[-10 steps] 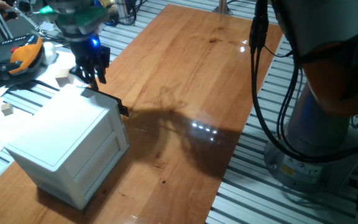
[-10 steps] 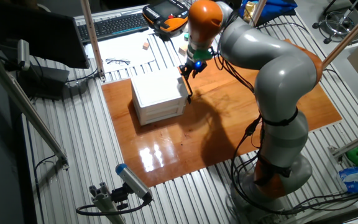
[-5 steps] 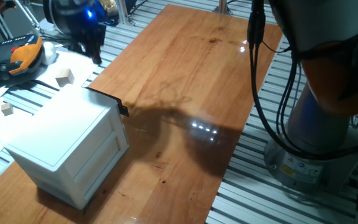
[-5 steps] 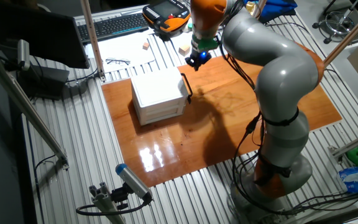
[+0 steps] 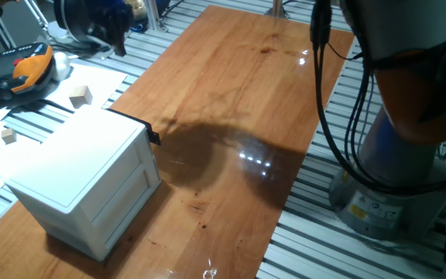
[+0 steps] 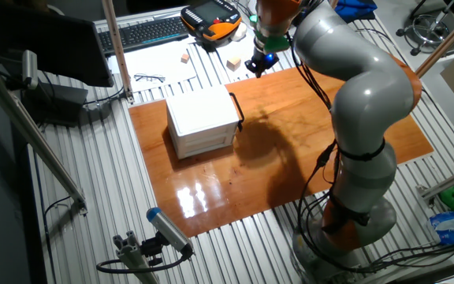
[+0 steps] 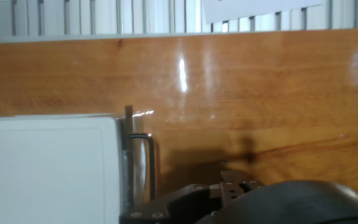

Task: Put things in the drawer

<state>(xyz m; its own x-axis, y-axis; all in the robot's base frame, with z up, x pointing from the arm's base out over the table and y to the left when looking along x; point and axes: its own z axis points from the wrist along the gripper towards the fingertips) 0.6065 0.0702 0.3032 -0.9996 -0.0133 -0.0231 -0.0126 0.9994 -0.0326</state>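
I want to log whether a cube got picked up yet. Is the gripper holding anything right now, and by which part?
It is holding nothing: the gripper is empty, though it is dark and partly cut off, so whether it is open or shut cannot be told for sure. No cube shows at it, and two cubes lie off the board beside the cabinet.

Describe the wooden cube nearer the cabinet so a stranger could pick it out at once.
Start at the white cabinet on the wooden board. Just beyond its back corner, on white paper, sits a pale wooden cube. It is the one nearer the cabinet; the other cube lies on white paper too.

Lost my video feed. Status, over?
Pincer raised beyond cabinet, grip empty, open or shut unclear. Drawer shut. Two cubes still outside, nothing blocking.
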